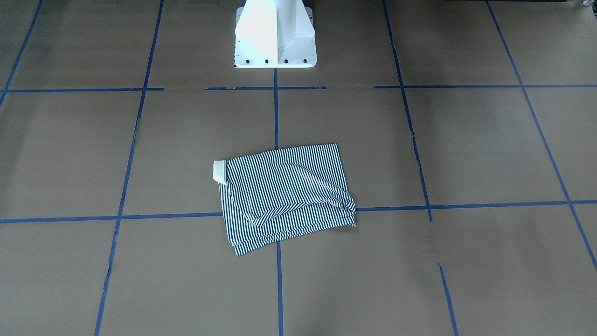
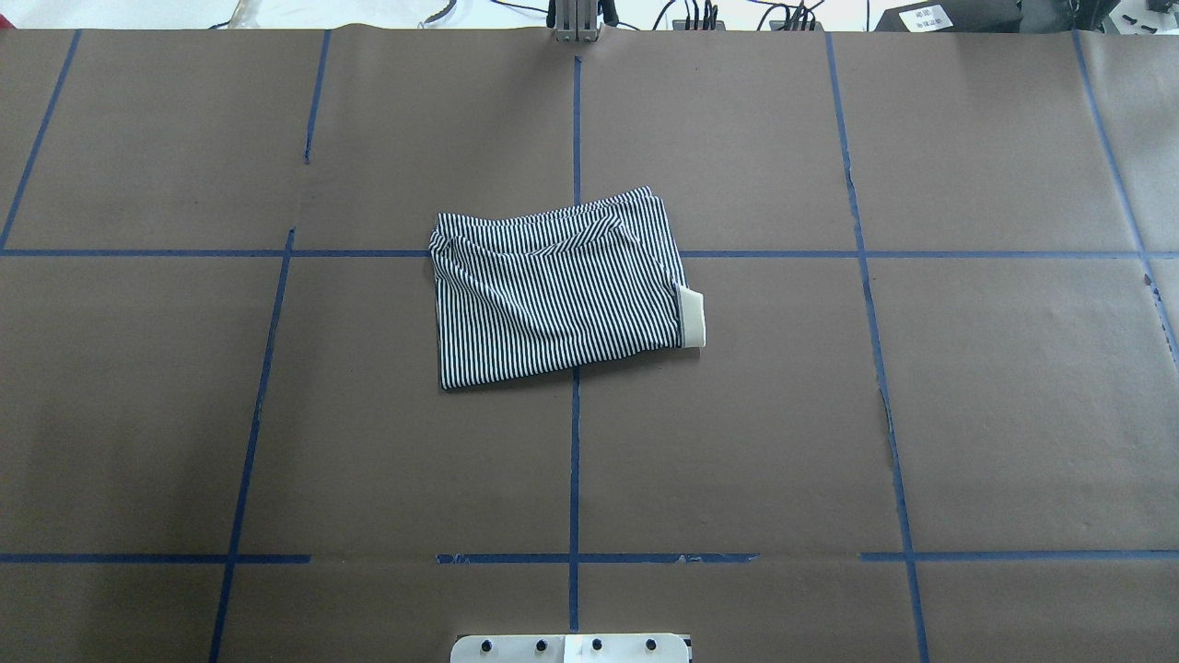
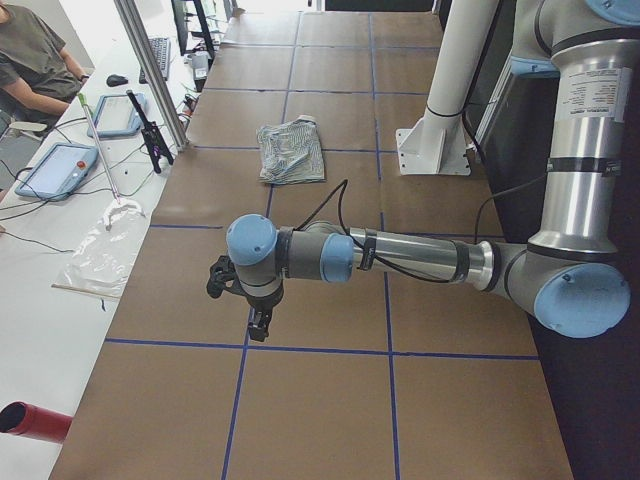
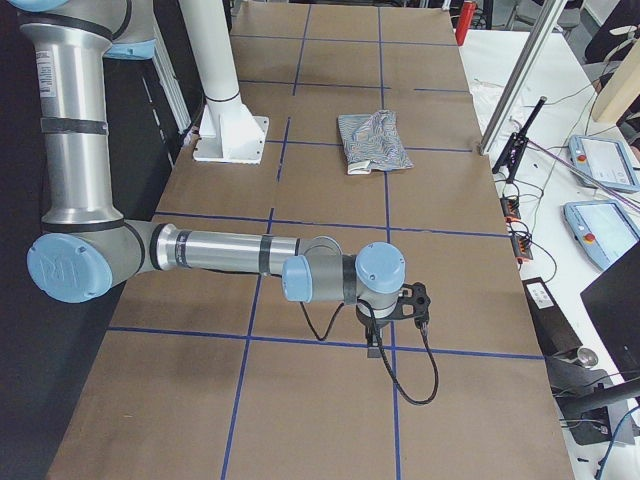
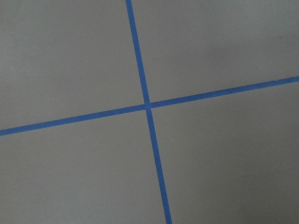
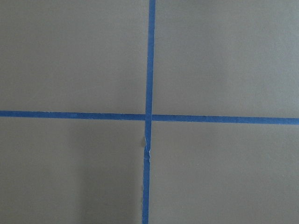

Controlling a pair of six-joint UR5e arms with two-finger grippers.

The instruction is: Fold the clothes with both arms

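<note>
The striped navy-and-white polo shirt lies folded into a compact rectangle near the table's middle, with its cream collar poking out at one side. Both arms are far from it, out toward the table's ends. In the exterior left view the left gripper hangs over a blue tape crossing, well short of the shirt. The right gripper hovers over another crossing in the exterior right view, away from the shirt. I cannot tell whether either gripper is open or shut. Both wrist views show only brown paper and tape.
Brown paper with a blue tape grid covers the table. The white pedestal base stands at the robot's side. A person sits at a side bench with tablets, cables and a plastic bag. A metal post borders the operators' edge.
</note>
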